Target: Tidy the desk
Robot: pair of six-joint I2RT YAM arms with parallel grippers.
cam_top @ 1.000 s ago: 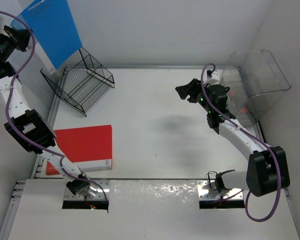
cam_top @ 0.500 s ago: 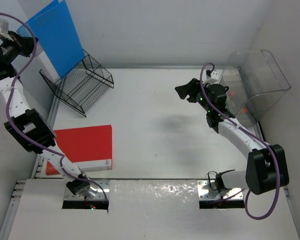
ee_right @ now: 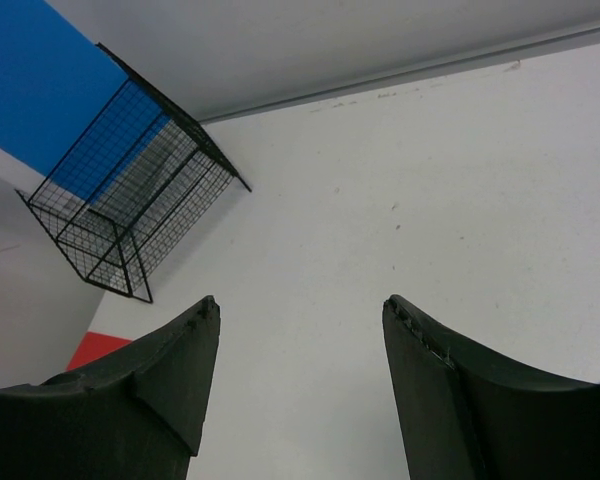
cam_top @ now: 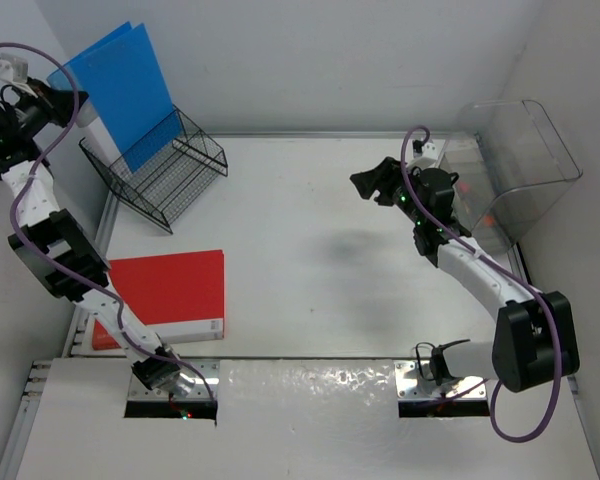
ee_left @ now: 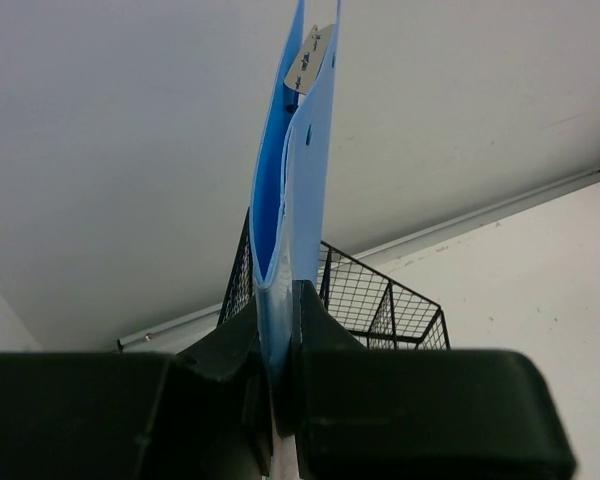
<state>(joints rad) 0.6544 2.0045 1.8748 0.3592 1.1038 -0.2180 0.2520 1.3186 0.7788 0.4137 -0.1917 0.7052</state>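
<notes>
Top view: left jaws, far left, pinch a thin blue plastic folder (cam_top: 125, 85). It's upright, long axis tilted down toward the black wire rack (cam_top: 165, 170) just below. A flat red folder (cam_top: 170, 290) lies near left on the white bench (cam_top: 310, 250).
Left wrist: jaws pressed on the folder's edge; rack beneath, wall close behind.
Right wrist: right jaws spread, empty, well right of rack, so left arm's nearer.

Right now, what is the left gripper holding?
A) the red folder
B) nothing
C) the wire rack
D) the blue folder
D: in the left wrist view the left gripper is shut on the edge of the blue folder, which is clamped between its fingers, while the red folder lies flat on the desk, away from both grippers.
</notes>
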